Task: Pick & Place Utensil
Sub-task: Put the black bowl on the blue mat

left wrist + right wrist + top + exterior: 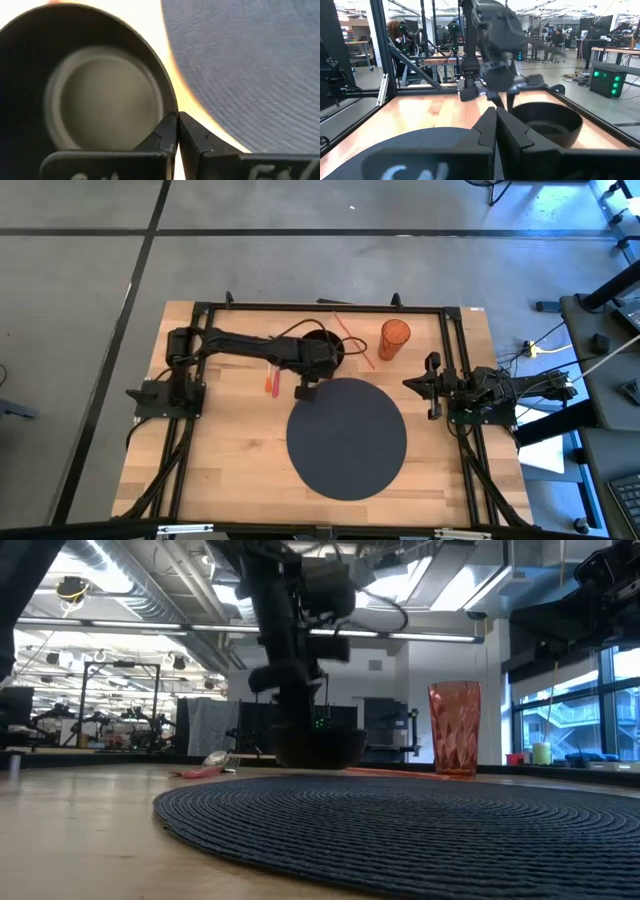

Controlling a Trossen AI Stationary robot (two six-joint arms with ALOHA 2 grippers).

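Note:
The utensil (270, 380), silver head and orange-red handle, lies flat on the wood to the left of the black bowl (328, 343); the low view shows the utensil (205, 769) too. My left gripper (177, 119) hangs over the bowl's near side, pointing down, shut on the bowl's rim. The arm hides part of the bowl in the high view. My right gripper (496, 116) waits shut at the table's right edge, touching nothing. My left gripper pinches the black bowl's rim (171, 111) on the side facing the round mat, one finger inside the bowl and one outside. The fingers (509, 102) come from above, pointing down. The bowl sits level; whether its base is on the wood, I cannot tell.
A dark round woven placemat (347, 437) covers the table's middle, just near of the bowl. An orange faceted cup (393, 340) stands right of the bowl, with a thin orange stick (353, 340) lying between them. A black frame (455, 360) runs round the table.

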